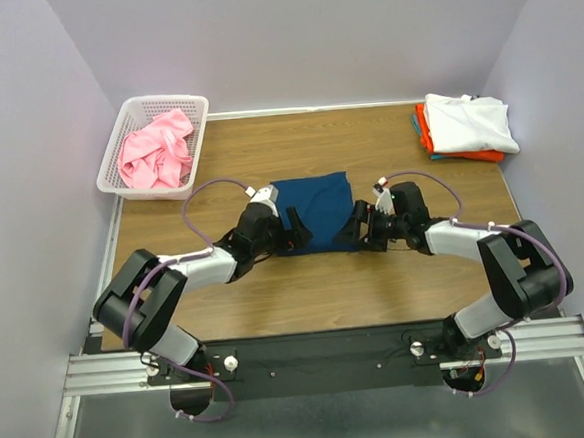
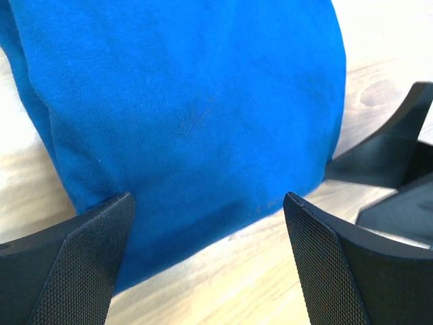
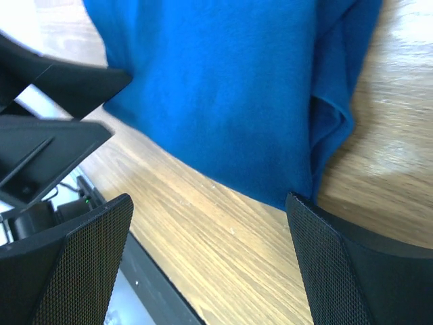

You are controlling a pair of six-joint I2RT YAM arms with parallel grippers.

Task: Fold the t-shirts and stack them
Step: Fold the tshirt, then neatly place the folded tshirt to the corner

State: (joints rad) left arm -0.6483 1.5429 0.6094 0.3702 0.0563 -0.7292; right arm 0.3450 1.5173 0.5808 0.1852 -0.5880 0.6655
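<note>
navy t-shirt lies folded at mid-table between the left gripper and right gripper, both spread open and empty. it awaits the folded stack at the far right; the pink t-shirt sits crumpled in the basket.

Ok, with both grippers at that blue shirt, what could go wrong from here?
The left gripper and right gripper are open at the near corners of the blue shirt. A loose flap at the right side means a pinch may catch only some layers, undoing the fold. The grippers face each other closely, so moving inward might bump them.
</note>
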